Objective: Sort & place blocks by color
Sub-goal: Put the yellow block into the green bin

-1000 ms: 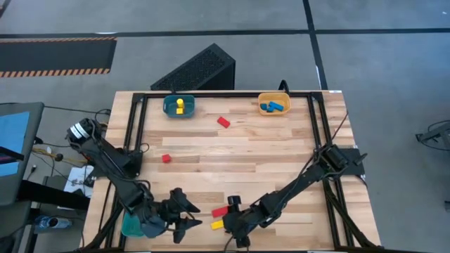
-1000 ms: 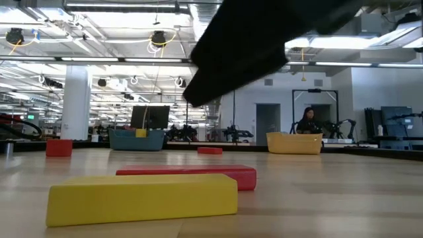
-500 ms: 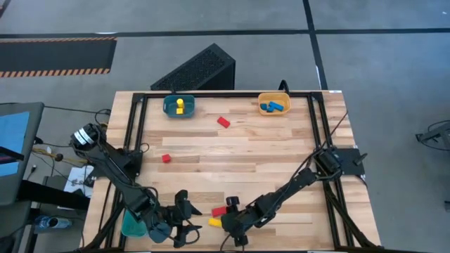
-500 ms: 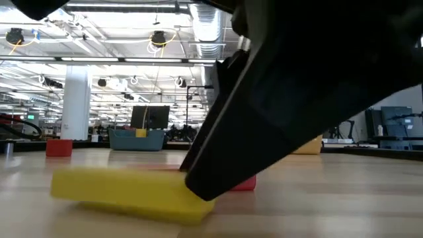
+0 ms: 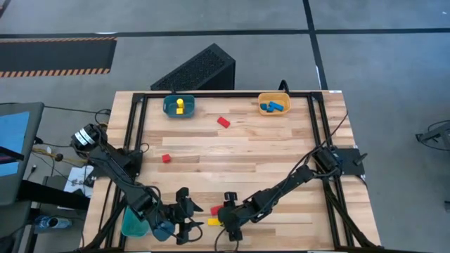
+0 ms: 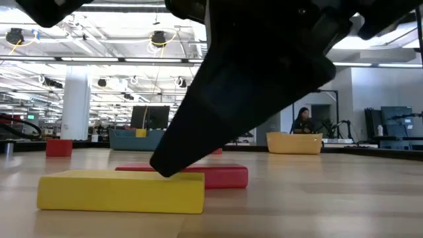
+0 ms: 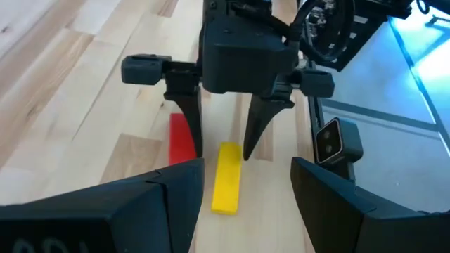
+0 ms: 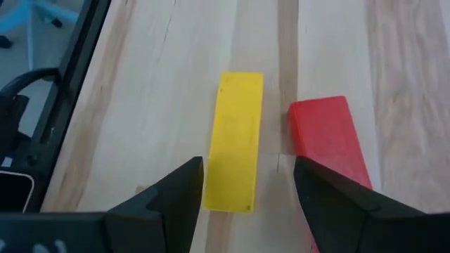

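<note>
A yellow bar (image 8: 235,140) lies flat near the table's near edge, with a red bar (image 8: 327,137) beside it on its far side. My right gripper (image 7: 223,156) is open and points down over the yellow bar's right end, one finger on each side of it and one of them between the two bars. My left gripper (image 5: 188,216) is open just left of the bars and faces them. Farther off lie a red block (image 5: 223,121) and a red cube (image 5: 166,158). The teal bin (image 5: 178,105) holds a yellow block, and the orange bin (image 5: 273,104) holds blue blocks. My right gripper stands astride the yellow bar's right end (image 7: 228,149) from above, fingers pointing down and across the bar. Whether a finger (image 6: 165,168) touches the bar, I cannot tell. The bar lies flat on the table.
Both bins stand at the table's far edge, and the middle of the wooden top between them and the bars holds only the two red blocks. A black box (image 5: 197,69) sits beyond the far edge. A person (image 6: 305,121) shows in the room behind.
My right gripper has moved toward the table's left and come down over the yellow bar's right end. The yellow bar has slid a little toward the left along the table. My left gripper has edged toward the bars.
</note>
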{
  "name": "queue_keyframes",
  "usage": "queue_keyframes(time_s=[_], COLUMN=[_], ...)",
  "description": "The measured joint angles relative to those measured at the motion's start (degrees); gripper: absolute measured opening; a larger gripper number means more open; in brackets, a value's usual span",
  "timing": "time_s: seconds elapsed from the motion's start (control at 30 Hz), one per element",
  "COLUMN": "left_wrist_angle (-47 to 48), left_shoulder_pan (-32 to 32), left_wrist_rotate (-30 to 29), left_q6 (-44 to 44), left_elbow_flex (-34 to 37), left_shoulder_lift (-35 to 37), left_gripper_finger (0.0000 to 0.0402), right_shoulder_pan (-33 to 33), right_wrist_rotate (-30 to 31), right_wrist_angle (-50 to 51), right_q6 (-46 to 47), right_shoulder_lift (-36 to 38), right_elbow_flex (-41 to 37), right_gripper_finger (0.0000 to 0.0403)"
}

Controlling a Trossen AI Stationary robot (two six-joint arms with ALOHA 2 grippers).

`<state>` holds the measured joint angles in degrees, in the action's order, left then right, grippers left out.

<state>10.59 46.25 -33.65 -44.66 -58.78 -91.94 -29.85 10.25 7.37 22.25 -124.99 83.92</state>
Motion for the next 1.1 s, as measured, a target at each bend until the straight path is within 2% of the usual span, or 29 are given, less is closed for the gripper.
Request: queue_keyframes(time_s=[0.2, 0.6, 0.7, 0.97, 1.1], left_wrist_angle=[1.9, 2.8, 3.0, 3.7, 3.6], left_shoulder_pan=[-0.4, -0.3, -0.3, -0.3, -0.5], left_wrist_rotate=[0.0, 3.9, 5.0, 6.2, 6.3], left_q6=[-0.1, 0.5, -0.8, -2.5, -2.6], left_elbow_flex=[0.0, 0.0, 0.0, 0.0, 0.0], left_shoulder_lift=[0.0, 0.0, 0.0, 0.0, 0.0], left_gripper_finger=[0.0196, 0.0196, 0.0196, 0.0196, 0.0196], right_shoulder_pan=[0.9, 1.2, 1.4, 2.0, 2.4], right_wrist_rotate=[-6.3, -5.7, -6.4, -7.8, -11.2], right_wrist_angle=[0.3, 5.2, 5.8, 11.8, 11.1], right_q6=[-3.2, -4.5, -4.3, -4.9, -2.5], right_shoulder_lift=[0.0, 0.0, 0.0, 0.4, 1.1], right_elbow_flex=[0.0, 0.0, 0.0, 0.3, 0.1], right_gripper_finger=[0.0244, 0.0238, 0.0212, 0.0102, 0.0092])
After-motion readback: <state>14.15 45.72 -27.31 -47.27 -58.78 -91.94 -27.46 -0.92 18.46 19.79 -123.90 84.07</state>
